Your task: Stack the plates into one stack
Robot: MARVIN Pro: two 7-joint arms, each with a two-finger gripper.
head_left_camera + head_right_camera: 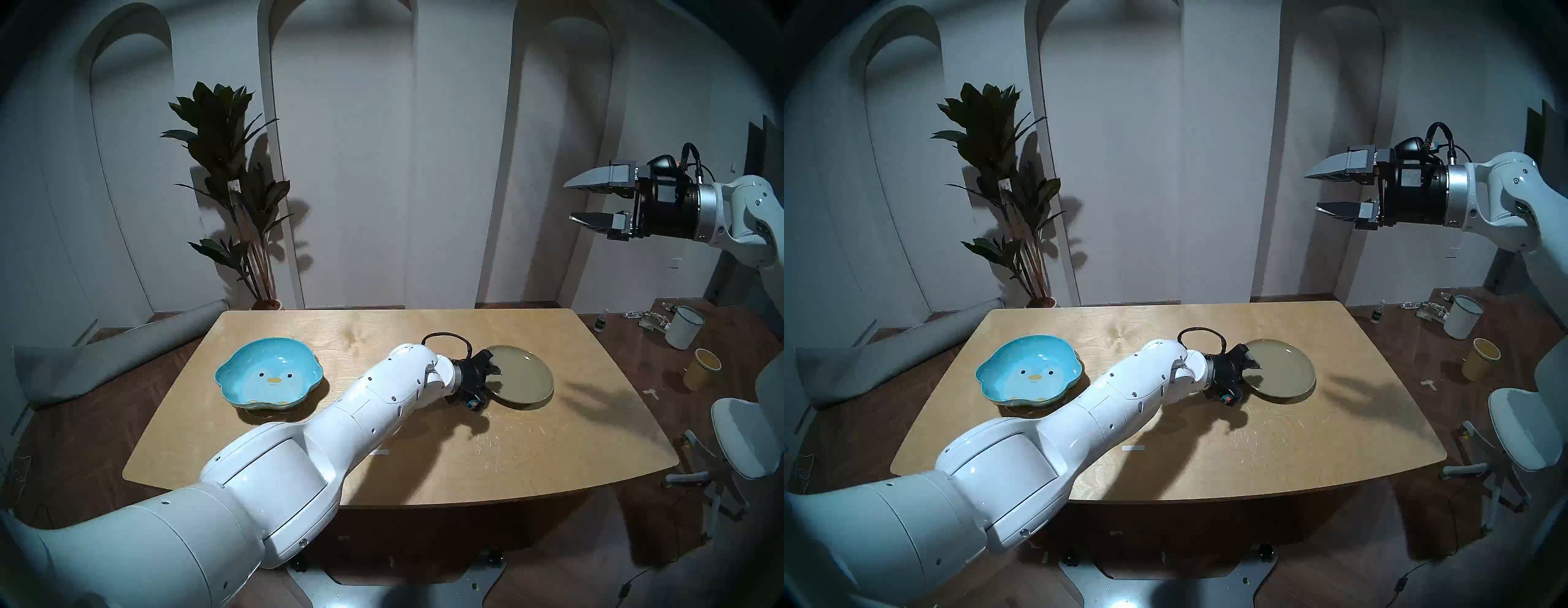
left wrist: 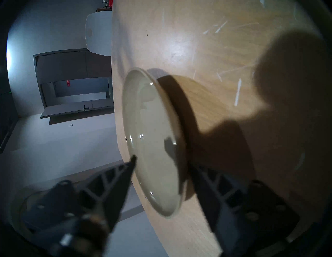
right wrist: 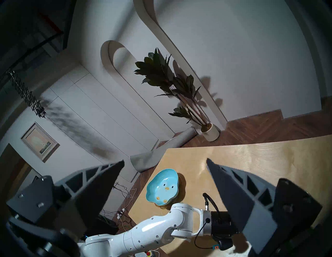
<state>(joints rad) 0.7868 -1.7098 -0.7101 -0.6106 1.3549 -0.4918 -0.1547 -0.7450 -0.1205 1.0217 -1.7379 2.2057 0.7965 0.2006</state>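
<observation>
1. The left hand [image 2: 161,162] is spread wide at the near-left rim of the olive-beige plate [image 1: 524,375]; the left wrist view shows one finger [image 2: 125,172] over the plate's face and the other below its rim, against the bench [image 1: 424,335]. Nothing is clamped.
2. In the head views one of the left hand's dark fingertips can be made out against the olive-beige plate, but the other cannot be made out clearly from the dark wrist; only the wrist view shows them straddling the rim.
3. Whether either fingertip actually touches the plate cannot be told.
4. The sky-blue penguin plate [image 1: 271,371] sits on the bench's left side, well apart from the olive-beige plate. An amber rim [image 1: 271,412] peeks out beneath it; most of that lower plate is hidden.
5. The right hand [image 1: 570,203] hangs high above the bench's right side, fingers wide apart and empty.
6. The right wrist view shows the blue plate and the left arm, but its own finger blocks the olive-beige plate entirely.
7. A potted plant [image 1: 237,178] stands behind the bench; its pot is cut off by the bench edge in the head views and fully seen only from the right wrist.
</observation>
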